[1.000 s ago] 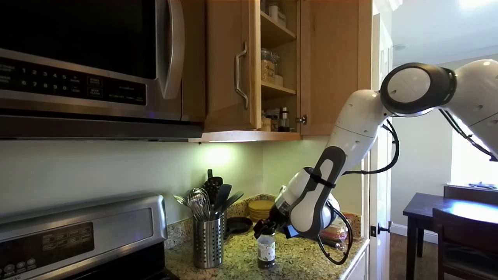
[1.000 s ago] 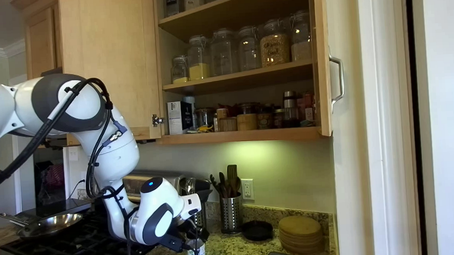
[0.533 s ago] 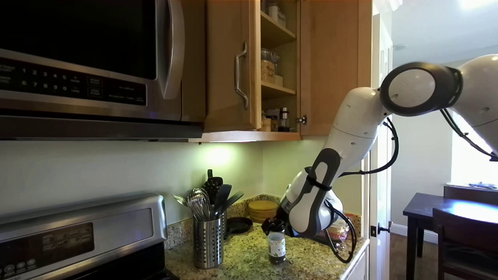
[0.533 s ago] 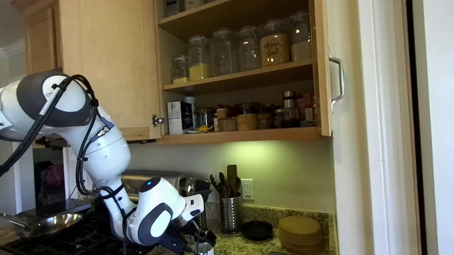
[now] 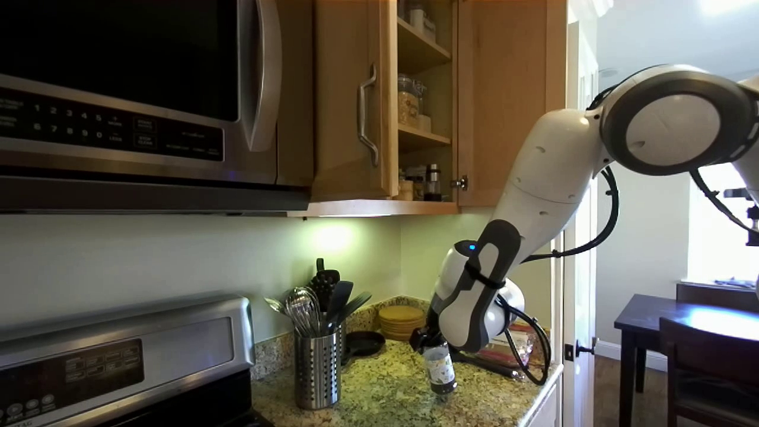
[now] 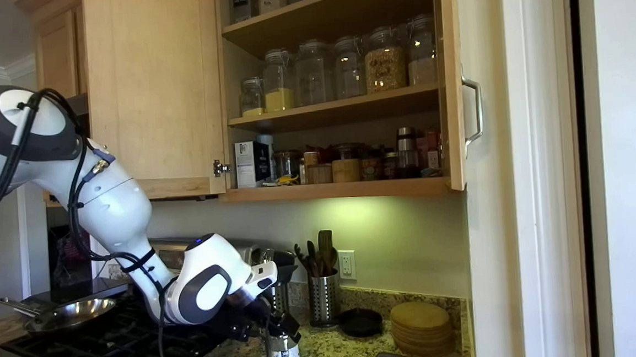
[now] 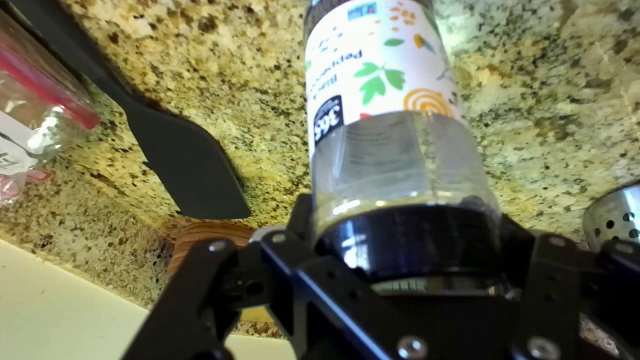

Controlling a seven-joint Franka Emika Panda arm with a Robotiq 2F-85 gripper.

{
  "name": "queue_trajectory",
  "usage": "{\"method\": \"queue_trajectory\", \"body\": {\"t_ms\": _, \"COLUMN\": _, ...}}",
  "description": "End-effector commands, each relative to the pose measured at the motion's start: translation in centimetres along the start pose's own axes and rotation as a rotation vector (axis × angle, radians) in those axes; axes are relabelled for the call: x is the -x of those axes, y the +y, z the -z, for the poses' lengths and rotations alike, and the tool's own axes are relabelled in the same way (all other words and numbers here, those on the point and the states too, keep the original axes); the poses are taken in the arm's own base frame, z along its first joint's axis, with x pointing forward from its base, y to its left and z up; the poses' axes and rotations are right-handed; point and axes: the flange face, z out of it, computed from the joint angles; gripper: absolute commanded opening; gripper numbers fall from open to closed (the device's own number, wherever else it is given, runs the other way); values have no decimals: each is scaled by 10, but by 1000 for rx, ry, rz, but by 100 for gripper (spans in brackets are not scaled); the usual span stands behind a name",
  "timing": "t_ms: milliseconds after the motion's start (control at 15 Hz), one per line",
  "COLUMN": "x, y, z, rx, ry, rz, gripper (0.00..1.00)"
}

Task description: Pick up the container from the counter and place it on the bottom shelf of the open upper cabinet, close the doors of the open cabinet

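Black pepper jar (image 5: 439, 369), tilted over the granite tabletop (image 5: 379, 391)
The hand (image 7: 408, 230) grips it around its cap (image 7: 410, 245).

This looks like a home kitchen: microwave (image 5: 139, 89), stove (image 6: 113, 345), frying pan (image 6: 72, 315), granite worktop (image 5: 379, 391), cooking utensils (image 5: 339, 299), an upper cabinet (image 6: 341, 190) holding food jars (image 6: 386, 69), and a dark table (image 5: 646, 314) beyond.

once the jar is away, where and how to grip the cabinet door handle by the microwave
Probably the middle of the handle, from the outer face of the door: the handle runs upright and bows outward, joining the door only at its ends.
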Motion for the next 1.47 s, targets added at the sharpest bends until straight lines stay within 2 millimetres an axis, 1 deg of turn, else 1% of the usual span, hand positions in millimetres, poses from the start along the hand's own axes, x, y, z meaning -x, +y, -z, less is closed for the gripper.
{"method": "queue_trajectory", "body": {"t_ms": 0, "x": -2, "y": 3, "z": 19, "rx": 13, "ry": -33, "rz": -22, "gripper": 49}}
{"method": "queue_trajectory", "body": {"t_ms": 200, "x": -12, "y": 3, "z": 36, "rx": -36, "ry": -42, "rz": -37, "gripper": 49}}
{"method": "queue_trajectory", "body": {"t_ms": 400, "x": -29, "y": 10, "z": 55, "rx": -87, "ry": -30, "rz": -75, "gripper": 49}}
{"method": "queue_trajectory", "body": {"t_ms": 867, "x": -75, "y": 28, "z": 106, "rx": -189, "ry": 21, "rz": -163, "gripper": 49}}
{"method": "queue_trajectory", "body": {"t_ms": 1200, "x": -110, "y": 48, "z": 136, "rx": -223, "ry": 56, "rz": -205, "gripper": 49}}
{"method": "queue_trajectory", "body": {"t_ms": 1400, "x": -133, "y": 54, "z": 154, "rx": -234, "ry": 86, "rz": -206, "gripper": 49}}
